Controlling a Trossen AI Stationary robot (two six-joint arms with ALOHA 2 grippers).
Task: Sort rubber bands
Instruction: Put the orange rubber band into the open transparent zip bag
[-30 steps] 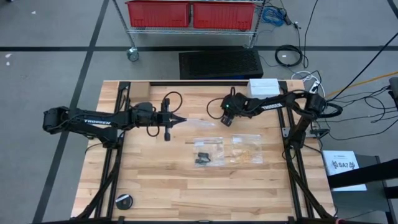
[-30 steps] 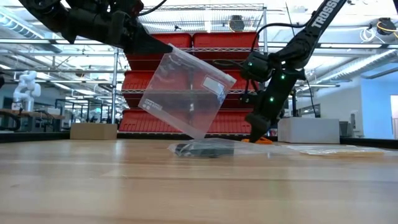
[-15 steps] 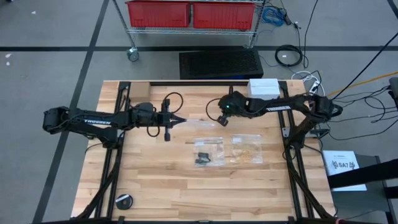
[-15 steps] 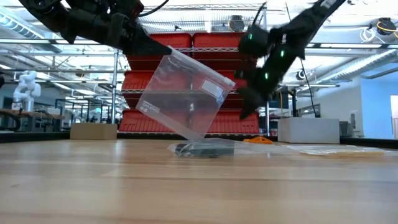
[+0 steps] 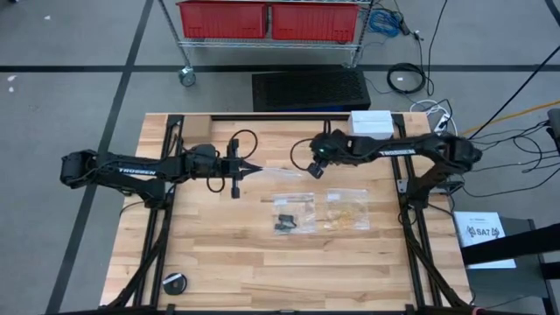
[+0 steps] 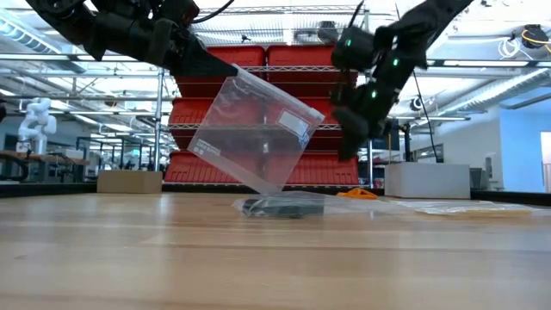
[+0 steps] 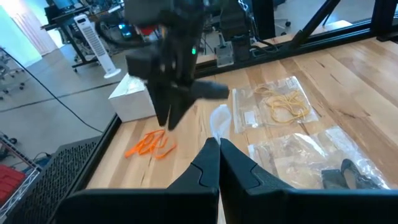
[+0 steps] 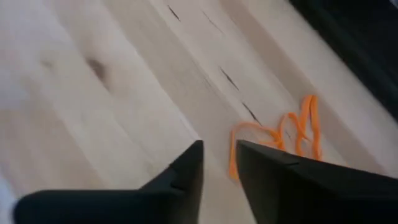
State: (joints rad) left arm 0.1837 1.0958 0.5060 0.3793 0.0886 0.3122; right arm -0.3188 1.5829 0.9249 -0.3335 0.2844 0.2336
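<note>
Orange rubber bands lie in a loose tangle on the bare wood near the table's far edge, close to the white box, and they sit just ahead of my right gripper, below it and slightly to one side of the gap. My right fingers stand a little apart with nothing between them; the tangle's longer run lies roughly crosswise to that gap, which I judge suits a pinch once I drop down onto it. My right arm reaches in from its side of the table, wrist raised off the wood and tips angled downward. It is clearly the nearer arm. My left gripper is clenched on the top edge of a clear plastic bag, held up in the air so it hangs tilted above the table's middle. Two more bags lie flat on the wood, one with black bands, one with pale yellow-tan bands
</note>
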